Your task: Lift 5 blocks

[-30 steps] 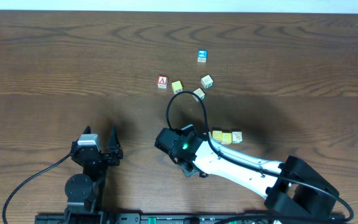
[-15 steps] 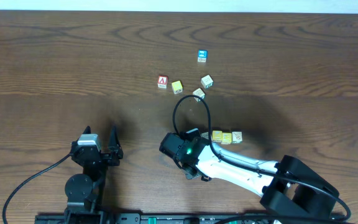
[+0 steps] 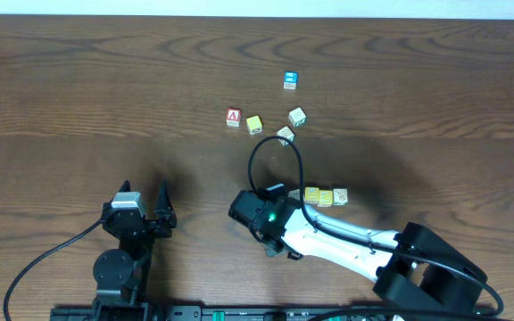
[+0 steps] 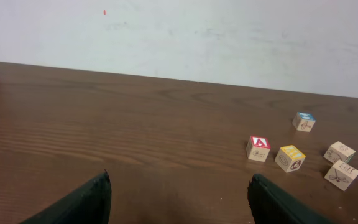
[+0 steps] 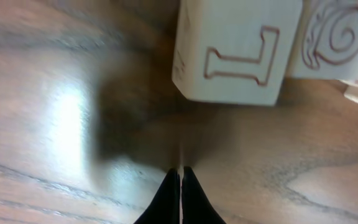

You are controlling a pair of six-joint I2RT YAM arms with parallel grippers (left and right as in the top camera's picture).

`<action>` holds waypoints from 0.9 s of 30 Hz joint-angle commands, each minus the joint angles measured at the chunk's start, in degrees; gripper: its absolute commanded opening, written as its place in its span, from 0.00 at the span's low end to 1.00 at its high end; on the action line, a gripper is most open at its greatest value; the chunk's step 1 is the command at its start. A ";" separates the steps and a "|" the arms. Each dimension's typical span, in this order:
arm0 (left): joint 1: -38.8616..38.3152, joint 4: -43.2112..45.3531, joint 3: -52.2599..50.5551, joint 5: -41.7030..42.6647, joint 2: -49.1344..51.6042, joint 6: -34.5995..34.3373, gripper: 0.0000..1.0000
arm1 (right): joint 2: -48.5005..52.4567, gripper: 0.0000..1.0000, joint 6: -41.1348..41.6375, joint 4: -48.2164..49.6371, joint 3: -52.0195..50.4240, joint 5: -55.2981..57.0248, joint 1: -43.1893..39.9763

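**Wooden blocks [image 3: 326,197] all on the bench [image 3: 78,107], none held**

Right fingers [image 5: 180,186] are pressed together on nothing, tips close to the bench. The L block [image 5: 235,56] sits just ahead of them, slightly right, touching a neighbour [image 5: 337,37]. Left fingers [image 4: 92,202] stand wide apart, and a yellow block [image 4: 290,158] lies well ahead, to their right.

Blue cube [image 3: 290,80], red "A" cube [image 3: 233,117]
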 commanded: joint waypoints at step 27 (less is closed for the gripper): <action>0.22 -2.34 -0.90 -1.16 -0.31 -0.50 0.71 | -0.92 0.01 1.05 4.20 -0.13 4.11 -3.61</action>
